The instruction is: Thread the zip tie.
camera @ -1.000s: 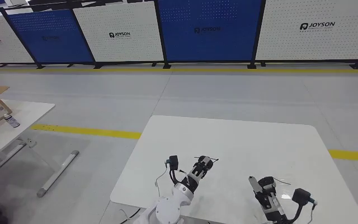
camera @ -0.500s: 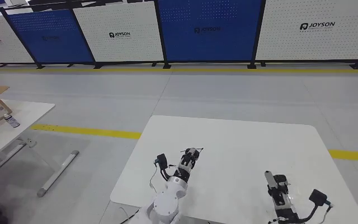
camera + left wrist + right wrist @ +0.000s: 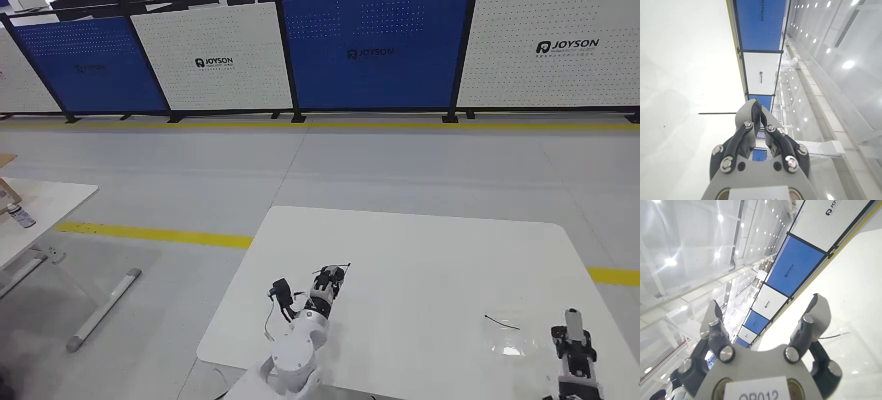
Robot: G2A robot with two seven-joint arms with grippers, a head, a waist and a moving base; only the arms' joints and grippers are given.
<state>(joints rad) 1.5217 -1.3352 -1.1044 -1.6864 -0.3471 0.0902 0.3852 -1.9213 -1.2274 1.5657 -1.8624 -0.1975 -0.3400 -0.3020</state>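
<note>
Both arms have pulled apart; left gripper (image 3: 758, 106) pinches a zip tie (image 3: 717, 113), right gripper (image 3: 764, 300) gapes empty near a second tie (image 3: 502, 322).

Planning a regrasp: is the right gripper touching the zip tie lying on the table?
Apart. Top view shows bare table between the right gripper and the zip tie.

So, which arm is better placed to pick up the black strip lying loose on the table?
Right. The right gripper is open and the loose strip lies close to it; the left gripper is shut on a second strip, farther off.
</note>
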